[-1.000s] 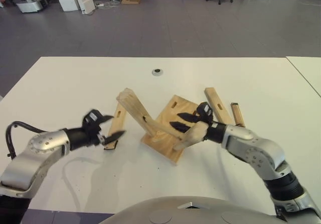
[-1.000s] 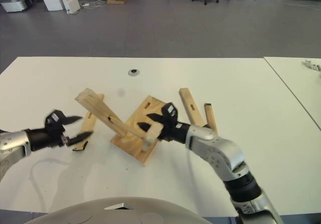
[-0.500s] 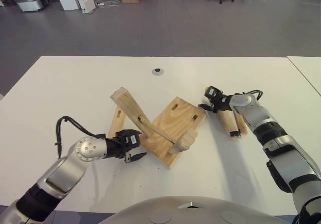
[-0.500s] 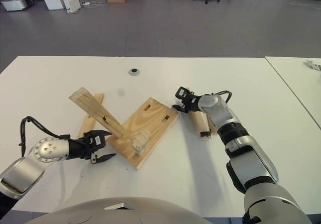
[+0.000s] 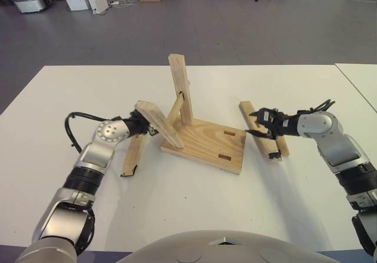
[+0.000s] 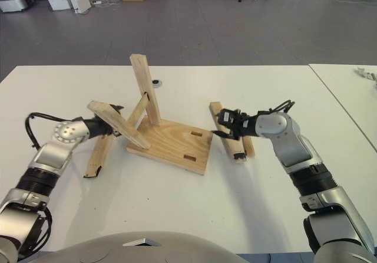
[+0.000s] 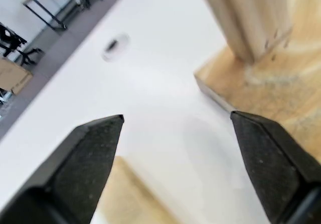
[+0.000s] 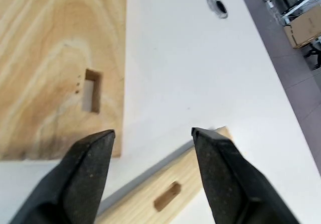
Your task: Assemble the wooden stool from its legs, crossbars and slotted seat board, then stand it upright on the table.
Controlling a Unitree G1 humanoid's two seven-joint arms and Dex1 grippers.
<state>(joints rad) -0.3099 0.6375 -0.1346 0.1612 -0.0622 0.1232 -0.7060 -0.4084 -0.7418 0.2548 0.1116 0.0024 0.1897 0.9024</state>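
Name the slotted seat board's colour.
The seat board is pale wood with curving grain, clearest in the right wrist view.

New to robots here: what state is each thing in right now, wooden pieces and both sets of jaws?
Seat board: flat on table, two slots empty.
Upright leg: standing on the board.
Tilted leg: leaning, crossbar running to upright leg.
Loose leg: lying flat on table.
Left gripper: jaws open, empty.
Right gripper: jaws open, empty, over another flat leg.
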